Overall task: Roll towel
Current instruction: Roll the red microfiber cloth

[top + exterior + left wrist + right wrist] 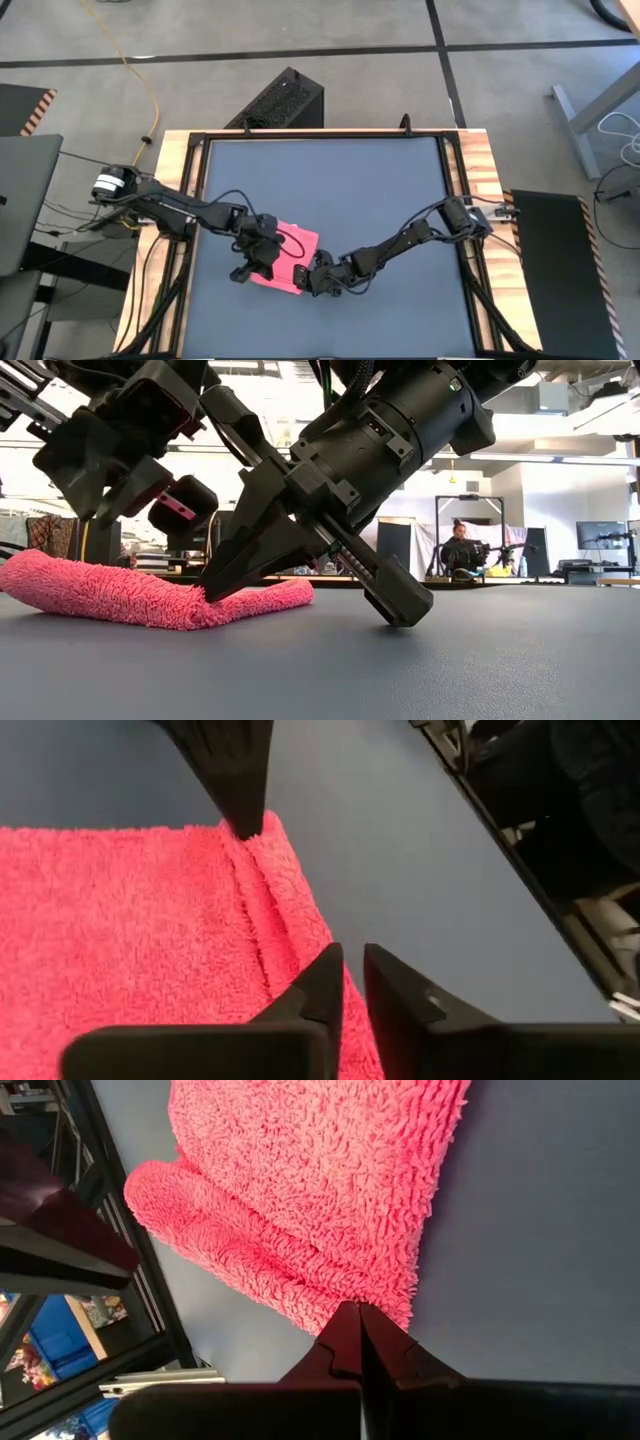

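The towel lay on the dark table mat about midway from front to back, a little left of the middle — pink-red and shaggy, mostly flat, with 1 edge turned over into a thick rolled lip; in the low view that lip showed as a soft ridge along the mat; the right gripper was at the towel's corner nearest it, its 2 fingers pressed together with the tips pinching the edge of the cloth at the end of the rolled lip; the left gripper was over the towel's left part, its fingers a narrow slit apart with pink cloth under them, and whether they held any of it could not be told; both arms reached in from the table's sides and met at the towel; beyond the table a person sat in the room, well apart.
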Robot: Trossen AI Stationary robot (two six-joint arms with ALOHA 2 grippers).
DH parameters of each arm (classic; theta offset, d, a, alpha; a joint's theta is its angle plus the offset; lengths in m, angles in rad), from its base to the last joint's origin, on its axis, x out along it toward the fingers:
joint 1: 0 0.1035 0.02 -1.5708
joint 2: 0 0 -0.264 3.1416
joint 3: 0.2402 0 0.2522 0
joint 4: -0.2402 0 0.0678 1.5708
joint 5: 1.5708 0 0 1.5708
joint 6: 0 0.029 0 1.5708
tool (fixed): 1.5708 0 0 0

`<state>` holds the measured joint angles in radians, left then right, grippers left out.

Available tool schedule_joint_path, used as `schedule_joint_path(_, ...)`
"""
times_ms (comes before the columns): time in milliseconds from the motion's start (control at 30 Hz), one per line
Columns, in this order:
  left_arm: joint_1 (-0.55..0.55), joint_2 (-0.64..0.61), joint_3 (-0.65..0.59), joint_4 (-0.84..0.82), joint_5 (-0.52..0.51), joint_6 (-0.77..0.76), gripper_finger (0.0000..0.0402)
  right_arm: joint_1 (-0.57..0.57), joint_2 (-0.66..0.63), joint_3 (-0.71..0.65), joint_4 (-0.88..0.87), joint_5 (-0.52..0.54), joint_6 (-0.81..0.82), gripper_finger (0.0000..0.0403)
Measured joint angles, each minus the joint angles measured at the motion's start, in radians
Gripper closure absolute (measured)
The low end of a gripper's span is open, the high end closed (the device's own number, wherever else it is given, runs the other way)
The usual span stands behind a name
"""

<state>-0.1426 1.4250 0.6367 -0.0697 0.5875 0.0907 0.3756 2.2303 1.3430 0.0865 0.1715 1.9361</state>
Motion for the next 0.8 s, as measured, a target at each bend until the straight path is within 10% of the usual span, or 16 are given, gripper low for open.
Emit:
schedule_joint_path(333,-0.028,0.000,0.000,0.031,-0.104,0.045,0.0258,-0.006,0.000,0.000,0.000,0.002,-0.003,0.0393)
schedule_joint_path(800,-0.052,0.096,-0.004,0.101,-0.096,-0.014,0.0246,-0.018,0.000,0.001,-0.005,0.010,0.002,0.0391)
